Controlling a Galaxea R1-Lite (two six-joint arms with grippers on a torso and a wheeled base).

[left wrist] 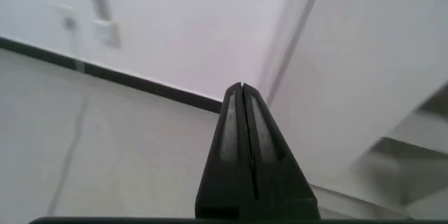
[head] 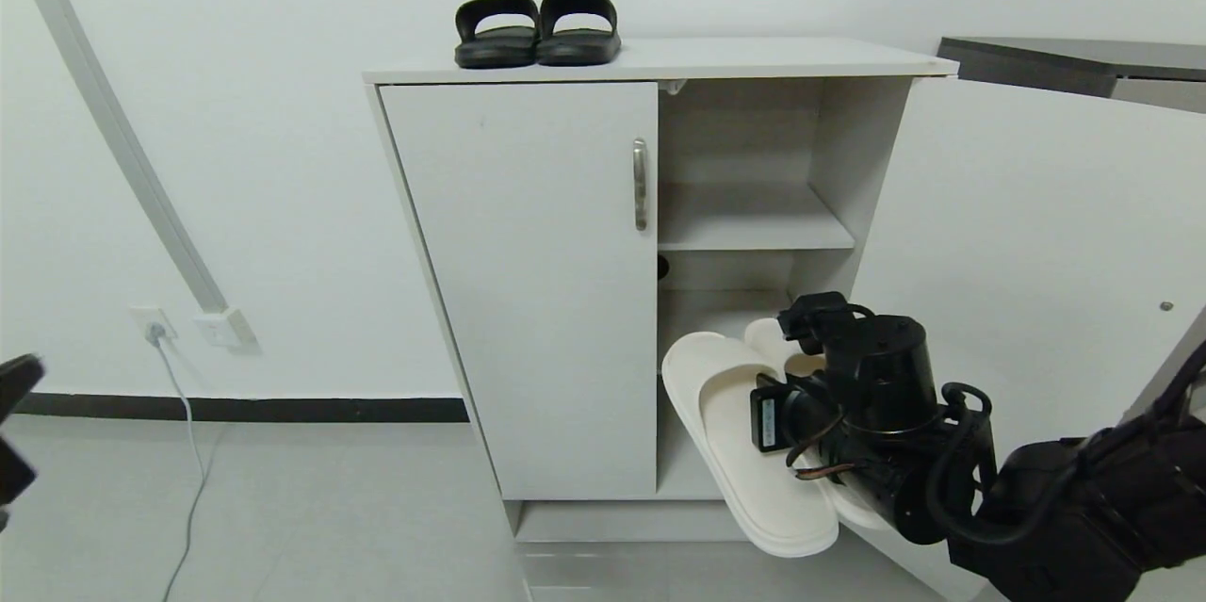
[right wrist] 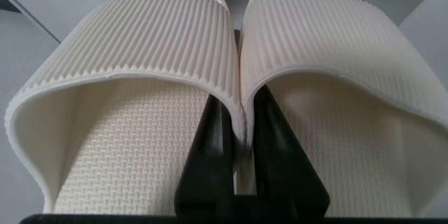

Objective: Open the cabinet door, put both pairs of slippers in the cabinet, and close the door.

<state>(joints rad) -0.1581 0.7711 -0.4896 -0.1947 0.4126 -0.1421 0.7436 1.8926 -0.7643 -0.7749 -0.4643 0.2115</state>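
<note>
1. In front of the cabinet's (head: 754,57) open right half, I see the white slippers (head: 744,432) held side by side as 1 pair, off the floor (head: 283,508). They are tilted, with the toes up at the middle compartment and the heels hanging lower and nearer me. I can't tell whether the toes have crossed the cabinet's front edge.
2. The right gripper (right wrist: 238,112) has them. In the right wrist view its 2 fingers (right wrist: 210,154) sit narrow, 1 reaching into each slipper, pinching the 2 ribbed straps together where their inner edges meet.
3. The black slippers (head: 537,29) stand as a pair on the cabinet top, above the left door and touching each other, with their open ends facing me.
4. The left door (head: 528,301) is closed, its metal handle (head: 640,184) upright along the inner edge. The right door (head: 1027,235) is swung wide to the right, just behind the right arm. Inside, 2 shelves divide the space into 3 compartments.
5. The left gripper (left wrist: 242,87) is low and well off to the left of the cabinet, above the floor. Its fingers are pressed flat together with nothing between them.
6. On the wall to the left there is a socket (head: 153,324) with a cable (head: 188,451) trailing down onto the floor.
</note>
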